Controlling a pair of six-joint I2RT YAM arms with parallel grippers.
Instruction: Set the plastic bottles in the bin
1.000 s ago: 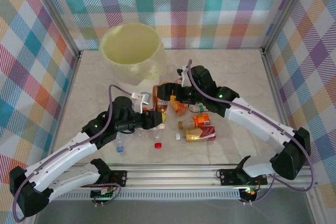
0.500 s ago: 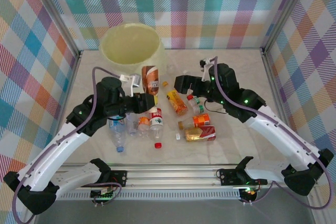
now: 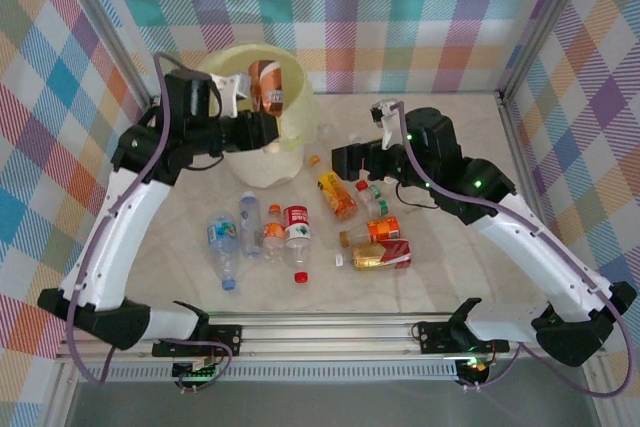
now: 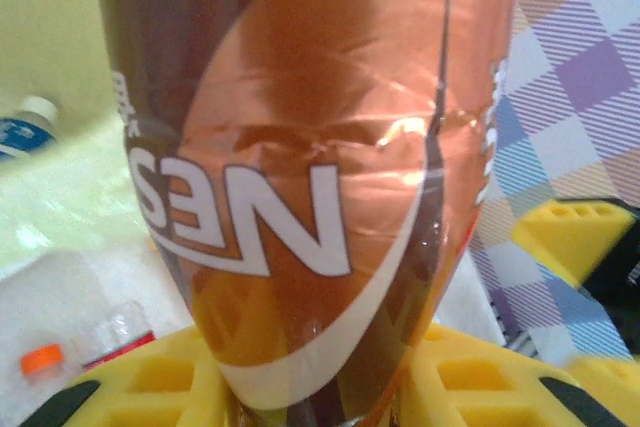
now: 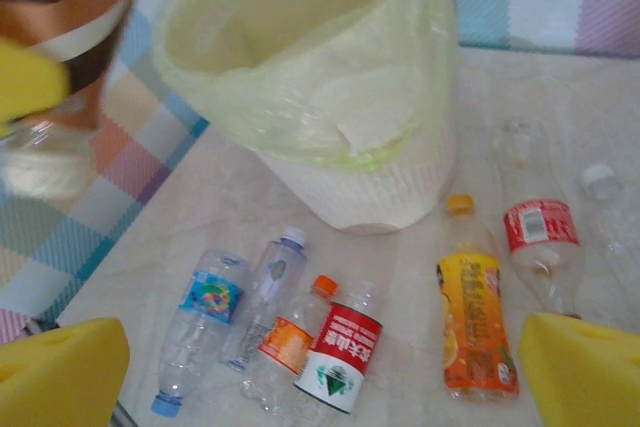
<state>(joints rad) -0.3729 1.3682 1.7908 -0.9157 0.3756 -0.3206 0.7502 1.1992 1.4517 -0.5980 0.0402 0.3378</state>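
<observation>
Brown-labelled bottle (image 3: 265, 85) clamped in left hand (image 3: 266, 119), above bin (image 3: 292, 142) mouth | right hand (image 3: 338, 160) wide, near bin wall

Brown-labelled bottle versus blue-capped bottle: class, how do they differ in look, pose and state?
The brown-labelled bottle is clamped in the left tool over the bin; the blue-capped bottle lies loose on the table. The brown-labelled bottle looks dark, the blue-capped bottle clear. Both are plastic.

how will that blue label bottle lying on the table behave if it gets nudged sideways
The blue-label bottle lies on its side and is round, so it would probably roll. It looks clear and empty, so it is likely light and apt to skid.
</observation>
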